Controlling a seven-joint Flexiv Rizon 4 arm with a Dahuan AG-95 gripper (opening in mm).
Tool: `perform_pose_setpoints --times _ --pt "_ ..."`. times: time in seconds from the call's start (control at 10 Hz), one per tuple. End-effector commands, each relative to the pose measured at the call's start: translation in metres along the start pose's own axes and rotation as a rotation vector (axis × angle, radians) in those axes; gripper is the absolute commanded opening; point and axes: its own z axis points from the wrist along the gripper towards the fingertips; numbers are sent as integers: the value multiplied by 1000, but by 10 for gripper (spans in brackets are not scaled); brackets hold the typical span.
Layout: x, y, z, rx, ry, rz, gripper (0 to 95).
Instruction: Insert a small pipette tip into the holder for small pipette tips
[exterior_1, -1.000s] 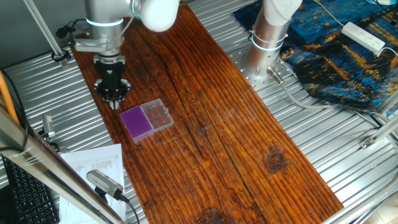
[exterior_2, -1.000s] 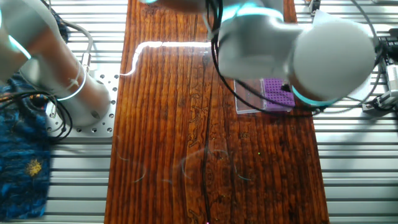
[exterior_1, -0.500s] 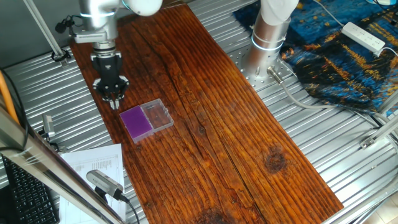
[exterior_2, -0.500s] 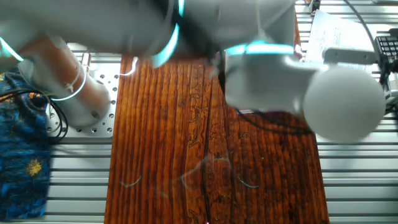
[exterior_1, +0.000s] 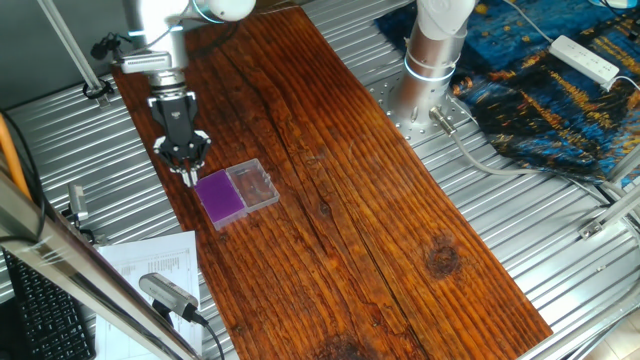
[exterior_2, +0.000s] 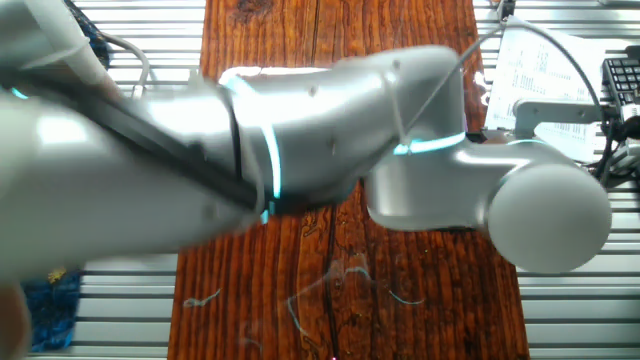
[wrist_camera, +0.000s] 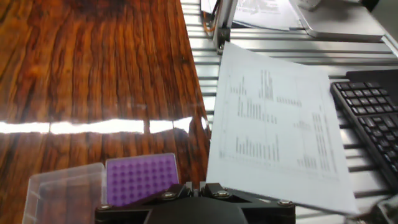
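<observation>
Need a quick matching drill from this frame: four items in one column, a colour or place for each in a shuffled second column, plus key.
Column 1:
1. holder for small pipette tips
2. clear box
3. printed sheet
4. keyboard

Column 2:
A. transparent, joined to the holder's side
B. black, at the right edge of the hand view
C. purple, with a grid of holes
D. white, lying beside the wooden board

Pairs: 1-C, 2-A, 3-D, 4-B

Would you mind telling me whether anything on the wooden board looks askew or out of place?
Nothing stands out. The purple holder lies flat beside its clear box, and the end effector hangs at the holder's corner.
</observation>
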Motion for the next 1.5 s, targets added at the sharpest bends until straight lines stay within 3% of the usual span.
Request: perform_pose_setpoints --times 0.1,0.2,0.4,0.5,0.7,0.9,1.2,1.5 --pt "-6 0 -1 -58 -47 -13 0" --pt "-11 2 -1 -76 -51 -24 0" --pt "-18 5 1 -82 -68 -50 0" --pt "-20 6 4 -68 -118 -60 0" --pt "-26 10 11 -68 -159 -60 0" --pt "-34 16 23 -67 -162 -50 0" --pt "-27 19 26 -47 -222 -80 0" --pt "-20 20 27 -36 -242 -78 0"
